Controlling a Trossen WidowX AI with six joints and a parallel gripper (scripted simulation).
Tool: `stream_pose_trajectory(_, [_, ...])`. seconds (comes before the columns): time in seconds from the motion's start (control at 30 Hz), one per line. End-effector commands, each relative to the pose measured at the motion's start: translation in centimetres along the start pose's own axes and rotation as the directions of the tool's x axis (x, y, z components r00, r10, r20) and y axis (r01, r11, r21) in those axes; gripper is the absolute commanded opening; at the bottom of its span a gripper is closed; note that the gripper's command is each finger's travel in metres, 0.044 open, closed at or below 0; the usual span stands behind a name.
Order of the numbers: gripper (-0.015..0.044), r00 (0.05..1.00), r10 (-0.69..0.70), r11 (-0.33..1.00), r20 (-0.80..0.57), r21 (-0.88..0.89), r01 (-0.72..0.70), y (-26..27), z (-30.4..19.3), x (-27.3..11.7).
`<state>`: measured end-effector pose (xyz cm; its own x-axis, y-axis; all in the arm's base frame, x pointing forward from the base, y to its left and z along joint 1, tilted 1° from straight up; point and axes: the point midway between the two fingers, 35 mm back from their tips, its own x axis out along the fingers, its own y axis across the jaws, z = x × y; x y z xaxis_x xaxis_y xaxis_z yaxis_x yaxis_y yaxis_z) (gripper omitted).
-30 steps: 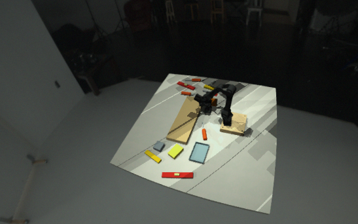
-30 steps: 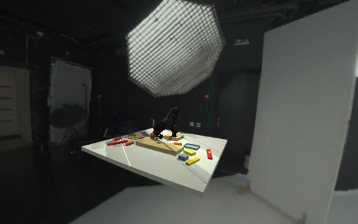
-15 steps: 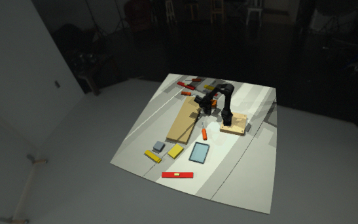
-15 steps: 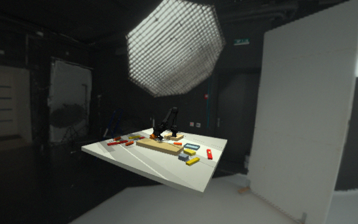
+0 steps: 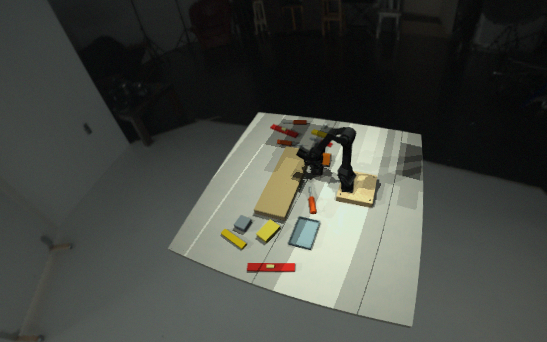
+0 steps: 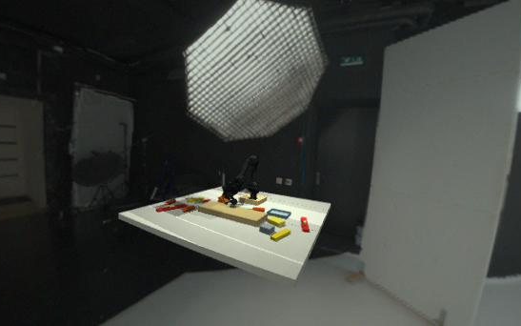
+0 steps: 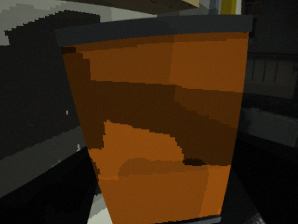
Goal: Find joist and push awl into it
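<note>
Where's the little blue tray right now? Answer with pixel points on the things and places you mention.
In the top view, the blue tray [image 5: 304, 233] [image 6: 279, 213] lies right of the yellow block [image 5: 268, 230] [image 6: 276, 221], above the red level [image 5: 271, 267] [image 6: 305, 224].

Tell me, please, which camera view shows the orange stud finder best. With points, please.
The wrist view: the orange stud finder [image 5: 326, 159] [image 6: 223, 199] [image 7: 155, 120] fills most of it. The top and exterior views show only a small orange patch beside the black arm.

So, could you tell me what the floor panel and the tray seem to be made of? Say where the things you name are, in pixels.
The floor panel [image 5: 280, 187] [image 6: 233, 213] looks like matte wood, judging by its plain tan colour. The tray [image 5: 304, 233] [image 6: 279, 213] could be plastic or painted metal; its blue-grey surface settles neither.
</note>
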<state>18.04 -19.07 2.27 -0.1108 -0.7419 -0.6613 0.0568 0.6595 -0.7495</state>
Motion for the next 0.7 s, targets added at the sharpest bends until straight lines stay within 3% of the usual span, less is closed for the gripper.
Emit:
stream_pose_trajectory(0.0, [0.0210, 1.000, -0.002, 1.000, 0.000, 0.001, 0.002, -0.1, 0.0, 0.0])
stream_pose_trajectory(0.3, [0.0440, 1.000, -0.002, 1.000, 0.000, 0.001, 0.002, -0.1, 0.0, 0.0])
stream_pose_trajectory(0.67, [0.0440, 1.000, 0.001, 1.000, 0.000, 0.001, -0.001, 0.0, 0.1, -1.2])
